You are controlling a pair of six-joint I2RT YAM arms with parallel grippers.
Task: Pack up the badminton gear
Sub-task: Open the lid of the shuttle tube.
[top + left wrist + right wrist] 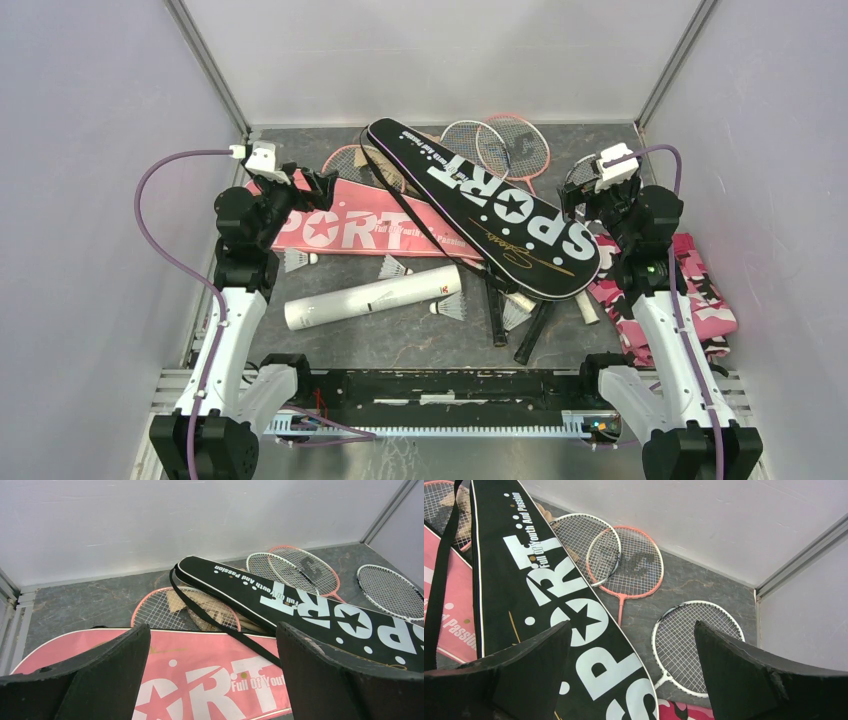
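Observation:
The black cover (pixel 490 205) printed "SPORT" lies diagonally across the pink cover (pixel 370 232). In front of them lie a long white tube (pixel 372 297) and several shuttlecocks (pixel 394 268). Thin-framed rackets (pixel 515 145) fan out at the back wall. My left gripper (pixel 212 630) hovers open over the pink cover (pixel 200 670), nothing between its fingers. My right gripper (pixel 631 625) hangs open above the black cover's edge (pixel 549 595) and a white-framed racket (pixel 696 645), holding nothing. The rackets' handles (pixel 535 330) stick out from under the black cover.
A pink camouflage cloth (pixel 700 300) lies bunched at the right, beside the right arm. Tan cloth (pixel 200 605) shows under a salmon-framed racket (pixel 160 607). The black cover's strap (pixel 220 625) crosses the pink cover. White walls close in the back and both sides.

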